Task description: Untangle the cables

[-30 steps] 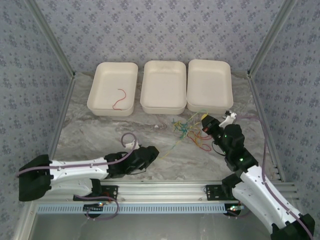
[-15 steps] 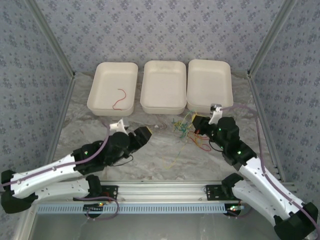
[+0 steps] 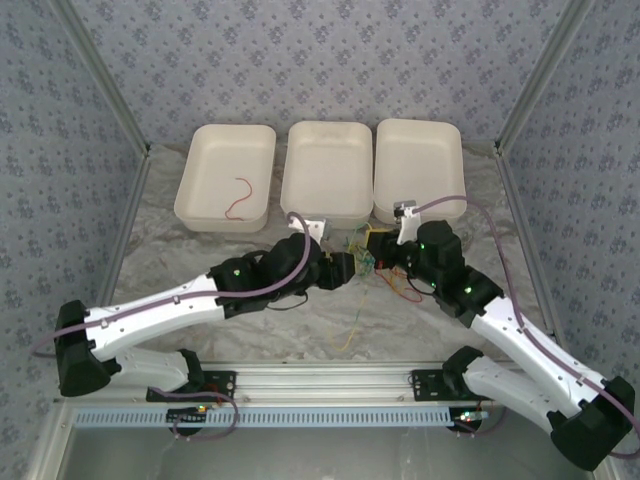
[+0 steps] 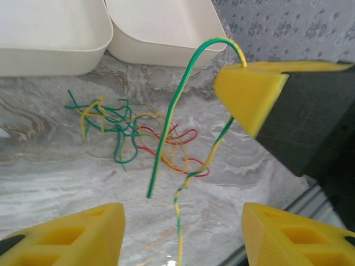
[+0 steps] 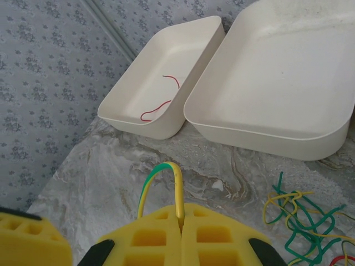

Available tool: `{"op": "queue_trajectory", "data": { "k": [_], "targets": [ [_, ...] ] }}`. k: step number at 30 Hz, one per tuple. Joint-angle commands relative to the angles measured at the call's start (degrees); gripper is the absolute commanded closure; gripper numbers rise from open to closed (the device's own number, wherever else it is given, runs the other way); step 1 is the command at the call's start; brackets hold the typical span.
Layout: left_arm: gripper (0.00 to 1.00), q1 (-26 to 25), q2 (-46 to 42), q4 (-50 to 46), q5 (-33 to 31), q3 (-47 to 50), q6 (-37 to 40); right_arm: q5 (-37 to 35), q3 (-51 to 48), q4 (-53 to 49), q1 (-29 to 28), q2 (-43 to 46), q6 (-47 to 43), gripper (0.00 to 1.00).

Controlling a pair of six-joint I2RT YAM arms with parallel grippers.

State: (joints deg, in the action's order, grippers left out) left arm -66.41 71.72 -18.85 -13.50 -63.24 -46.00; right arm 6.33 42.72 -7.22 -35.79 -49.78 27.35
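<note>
Separation step: right gripper (image 5: 180, 213) pinched tight on green-yellow cable (image 4: 166, 127), held above tangle (image 4: 125, 130) on table (image 3: 170, 265). Left gripper (image 4: 180, 216) jaws apart, empty, facing dangling strand. Red cable (image 3: 238, 198) in left tray (image 3: 200, 150). Next, likely: left clamps low on strand, then gentle pull apart.

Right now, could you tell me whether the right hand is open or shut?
Shut: the right hand has its fingers pressed together, pinching the green-yellow cable.
</note>
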Motion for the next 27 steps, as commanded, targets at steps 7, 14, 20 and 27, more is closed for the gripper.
{"op": "queue_trajectory", "data": {
  "k": [7,14,20,27],
  "targets": [
    [0.40,4.90,3.30,-2.15,-2.15,-3.02,10.87,4.86,3.62,-0.12,-0.06,-1.91,-0.96,1.00],
    [0.47,7.61,6.01,0.20,3.67,-4.26,12.73,6.11,4.61,-0.07,0.11,-3.23,-0.60,1.00],
    [0.47,7.61,4.68,2.83,4.51,-2.41,11.60,5.37,4.86,-0.74,0.43,-3.62,-0.94,1.00],
    [0.36,8.66,-3.09,5.36,8.03,2.51,5.62,6.46,5.06,-1.12,1.93,-4.07,-0.90,1.00]
  ]
}}
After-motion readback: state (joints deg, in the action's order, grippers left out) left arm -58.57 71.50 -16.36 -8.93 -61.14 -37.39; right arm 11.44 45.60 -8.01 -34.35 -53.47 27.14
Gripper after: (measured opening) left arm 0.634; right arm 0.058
